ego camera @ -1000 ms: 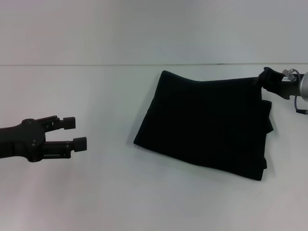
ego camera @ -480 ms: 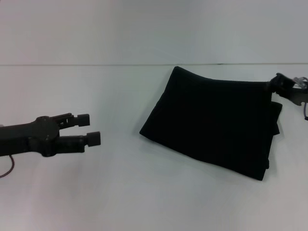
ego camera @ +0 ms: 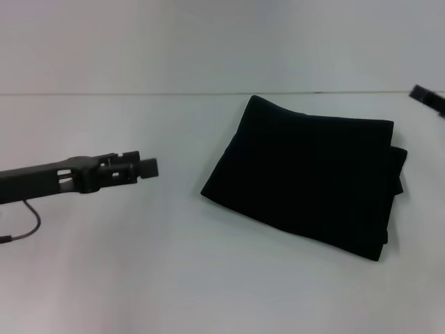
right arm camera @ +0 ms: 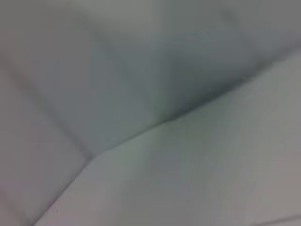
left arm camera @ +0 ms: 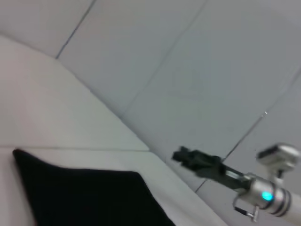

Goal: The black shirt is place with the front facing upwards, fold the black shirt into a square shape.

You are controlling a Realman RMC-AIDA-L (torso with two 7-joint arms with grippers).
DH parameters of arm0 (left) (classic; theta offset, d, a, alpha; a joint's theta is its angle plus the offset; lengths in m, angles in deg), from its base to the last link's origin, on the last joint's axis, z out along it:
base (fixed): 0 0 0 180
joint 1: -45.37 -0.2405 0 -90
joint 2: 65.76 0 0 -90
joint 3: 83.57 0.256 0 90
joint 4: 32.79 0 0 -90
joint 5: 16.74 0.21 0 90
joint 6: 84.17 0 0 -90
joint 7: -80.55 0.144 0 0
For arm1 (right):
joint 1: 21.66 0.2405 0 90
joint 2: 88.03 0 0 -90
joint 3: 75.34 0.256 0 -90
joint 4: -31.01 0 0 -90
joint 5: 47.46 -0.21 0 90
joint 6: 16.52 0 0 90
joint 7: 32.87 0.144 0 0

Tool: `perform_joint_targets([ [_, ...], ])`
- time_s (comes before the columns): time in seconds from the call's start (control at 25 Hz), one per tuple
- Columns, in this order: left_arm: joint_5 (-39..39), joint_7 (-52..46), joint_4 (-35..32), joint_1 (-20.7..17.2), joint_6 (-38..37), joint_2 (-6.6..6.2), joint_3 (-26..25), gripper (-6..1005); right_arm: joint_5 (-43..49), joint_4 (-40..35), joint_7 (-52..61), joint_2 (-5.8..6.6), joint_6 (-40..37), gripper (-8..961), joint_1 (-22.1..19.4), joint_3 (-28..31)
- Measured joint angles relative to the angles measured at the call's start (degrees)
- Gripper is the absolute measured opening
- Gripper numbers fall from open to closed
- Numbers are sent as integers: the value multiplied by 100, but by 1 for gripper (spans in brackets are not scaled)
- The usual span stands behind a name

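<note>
The black shirt (ego camera: 306, 177) lies folded into a rough rectangle on the white table (ego camera: 139, 271), right of centre. Its layered edges show along the right side, and no lettering is visible. My left gripper (ego camera: 142, 163) hovers left of the shirt, pointing toward it, open and holding nothing. My right gripper (ego camera: 425, 96) is at the right edge, lifted off the shirt's far right corner and apart from it. The left wrist view shows the shirt (left arm camera: 84, 197) low down and the right gripper (left arm camera: 188, 157) in the air beyond it.
A thin cable (ego camera: 28, 223) loops under my left arm at the left edge. The table's back edge (ego camera: 139, 93) meets a plain grey wall. The right wrist view shows only blurred grey surfaces.
My right gripper has let go of the shirt's far right corner and pulled away to the right. My left arm has risen and reached further right. The shirt shifted slightly right, then settled.
</note>
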Motion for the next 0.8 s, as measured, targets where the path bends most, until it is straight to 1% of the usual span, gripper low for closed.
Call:
perform_joint_targets([
  [0.04, 15, -167, 31, 56, 76, -20, 52, 945, 26, -6, -508, 13, -391, 361, -40, -25],
  [0.08, 23, -320, 54, 103, 147, -37, 102, 944, 78, -6, -883, 10, -621, 400, -54, -49],
  [0.12, 32, -518, 94, 169, 239, -62, 183, 944, 166, 0, -1312, -23, -804, 439, -58, -82],
  [0.2, 58, -781, 130, 269, 388, -90, 266, 943, 338, 10, -1814, -106, -880, 517, -39, -98],
  [0.28, 102, -1001, 149, 359, 540, -97, 291, 942, 571, 15, -2142, -237, -752, 604, 30, -105],
  [0.32, 125, -1094, 154, 393, 607, -98, 295, 941, 831, 19, -2301, -377, -468, 648, 108, -125],
  [0.36, 161, -1237, 172, 436, 712, -95, 306, 941, 831, 19, -2301, -377, -468, 691, 108, -125],
  [0.4, 202, -1349, 200, 470, 799, -93, 312, 940, 982, 22, -2351, -436, -283, 735, 148, -142],
  [0.48, 298, -1600, 314, 568, 1014, -96, 347, 939, 1266, 130, -2387, -507, 156, 796, 229, -193],
  [0.6, 406, -1871, 514, 680, 1284, -132, 390, 938, 1400, 371, -2401, -506, 618, 888, 291, -237],
  [0.72, 532, -2173, 657, 794, 1581, -147, 448, 937, 1401, 453, -2416, -490, 861, 888, 285, -258],
  [0.8, 592, -2407, 691, 862, 1777, -132, 527, 936, 1402, 446, -2419, -489, 938, 888, 255, -271],
])
